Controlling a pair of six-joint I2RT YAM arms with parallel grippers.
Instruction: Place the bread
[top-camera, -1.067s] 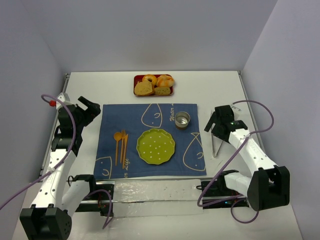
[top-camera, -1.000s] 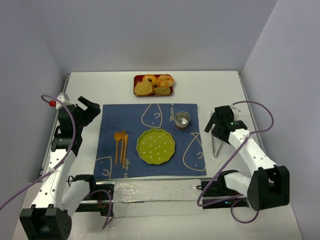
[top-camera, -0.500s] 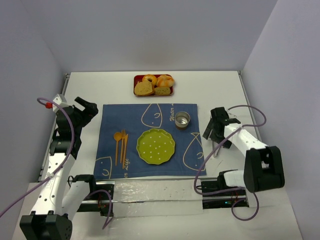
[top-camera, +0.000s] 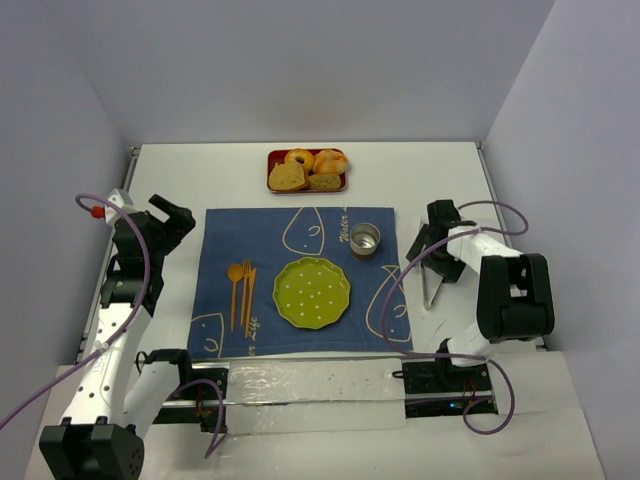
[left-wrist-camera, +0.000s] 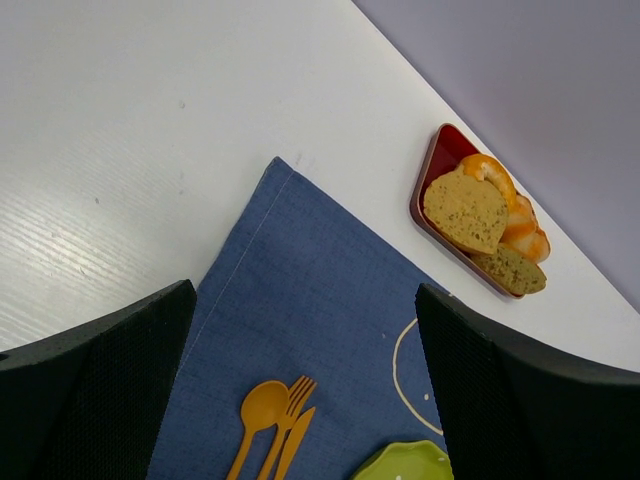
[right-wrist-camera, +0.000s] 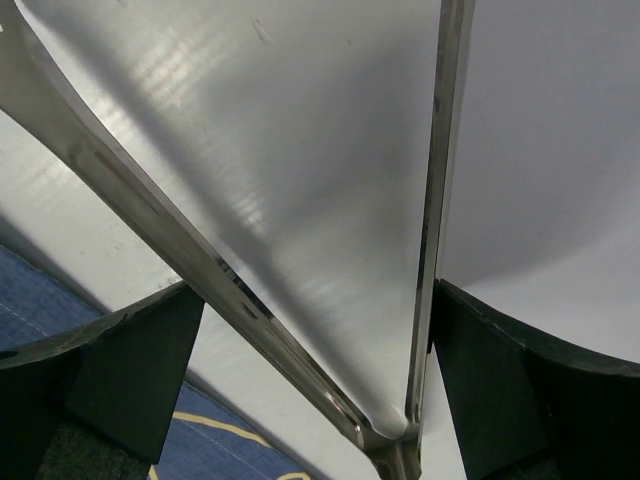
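Observation:
The bread (top-camera: 287, 177) is a tan slice lying in a red tray (top-camera: 271, 156) at the back of the table, beside a donut and an orange bun. In the left wrist view the bread (left-wrist-camera: 465, 210) leans at the tray's near end. My left gripper (top-camera: 178, 218) (left-wrist-camera: 305, 330) hovers open and empty over the left edge of the blue placemat (top-camera: 225, 235). My right gripper (top-camera: 428, 258) (right-wrist-camera: 315, 300) is down on the table right of the mat. Its open fingers straddle the hinge end of metal tongs (top-camera: 431, 288) (right-wrist-camera: 250, 290). A green plate (top-camera: 312, 292) sits mid-mat.
A metal cup (top-camera: 365, 240) stands on the mat behind the plate. An orange spoon, fork and knife (top-camera: 241, 285) lie left of the plate. A smaller bread piece (left-wrist-camera: 510, 270) lies in the tray too. Walls close in the table at the left, right and back.
My right arm has folded in and brought its gripper down over the tongs. My left arm has shifted slightly. The bread and plate have not moved.

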